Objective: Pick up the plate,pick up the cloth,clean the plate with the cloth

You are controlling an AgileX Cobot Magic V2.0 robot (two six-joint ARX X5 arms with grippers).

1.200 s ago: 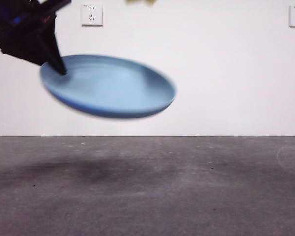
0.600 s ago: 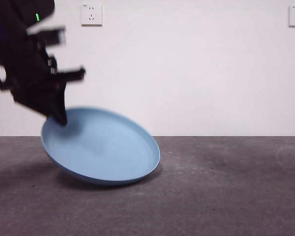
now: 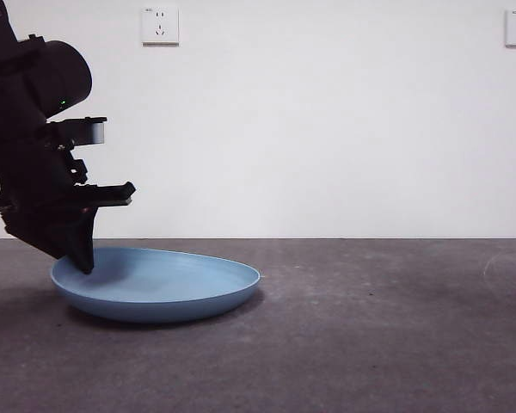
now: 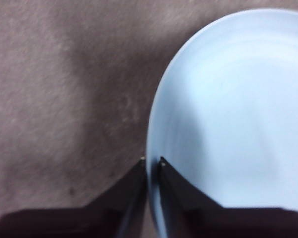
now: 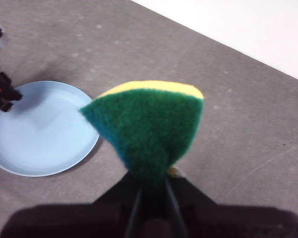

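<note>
The light-blue plate rests on the grey table at the left, nearly flat. My left gripper is shut on its left rim; in the left wrist view the jaws pinch the plate edge at the gripper. My right gripper is high above the table, out of the front view, and is shut on the cloth, a yellow sponge with its green side toward the camera. From there the plate lies far below, with the left gripper on its rim.
Grey table stretches to the right of the plate. A white wall with two sockets stands behind.
The left gripper has come down with the plate from mid-air, first touching its low edge to the table, then laying it nearly flat on the surface.
</note>
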